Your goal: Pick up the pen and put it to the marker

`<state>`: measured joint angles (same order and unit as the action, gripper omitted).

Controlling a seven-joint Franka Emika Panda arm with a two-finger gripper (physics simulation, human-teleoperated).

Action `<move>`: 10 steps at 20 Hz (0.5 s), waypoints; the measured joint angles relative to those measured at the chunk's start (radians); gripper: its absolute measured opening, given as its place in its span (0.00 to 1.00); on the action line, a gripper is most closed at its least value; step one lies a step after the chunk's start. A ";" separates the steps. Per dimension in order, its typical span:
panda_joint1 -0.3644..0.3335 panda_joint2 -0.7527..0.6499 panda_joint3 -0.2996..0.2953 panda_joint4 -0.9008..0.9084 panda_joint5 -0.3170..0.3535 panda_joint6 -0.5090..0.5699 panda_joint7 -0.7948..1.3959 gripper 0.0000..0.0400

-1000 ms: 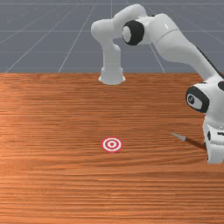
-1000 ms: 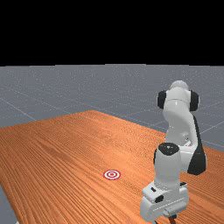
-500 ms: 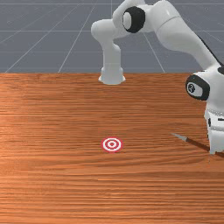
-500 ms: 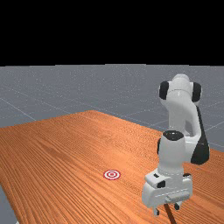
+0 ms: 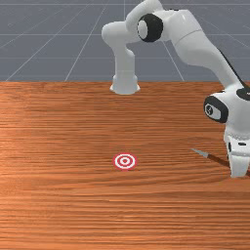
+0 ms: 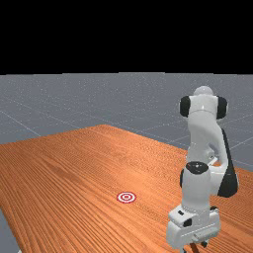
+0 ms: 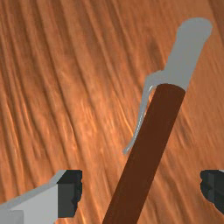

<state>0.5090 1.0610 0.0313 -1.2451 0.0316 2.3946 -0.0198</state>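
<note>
In the far view my gripper points down low over the table, fingers apart. The wrist view has the gripper open, one finger on each side of the pen and touching neither side. That pen has a dark brown barrel, a grey end and a thin grey clip, and runs at a slant between the fingers. In the front view the pen lies on the table at the right, its grey tip toward the left and its other part hidden behind my hand. The marker is a flat red-and-white ringed target near the middle.
The orange-brown wooden table stretches under everything. The arm's base stands at the table's back edge in the front view. In the far view the marker lies left of my hand.
My hand rose, then came down again over the pen, ending lower than half a second ago and slightly farther to the front view's left. The pen and the marker have stayed in place.
</note>
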 joint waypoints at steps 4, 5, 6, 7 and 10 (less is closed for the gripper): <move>0.012 0.014 -0.024 0.008 -0.024 0.038 0.010 0.40; 0.016 0.015 -0.031 0.012 -0.029 0.029 0.015 0.31; 0.010 0.010 -0.024 0.001 -0.024 0.041 0.008 0.29; 0.008 -0.001 -0.022 -0.024 -0.022 0.074 0.005 0.29; -0.007 -0.053 -0.001 -0.048 -0.026 0.021 -0.055 0.22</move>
<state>0.5020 1.0080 0.0305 -1.2931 0.0054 2.4155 -0.0749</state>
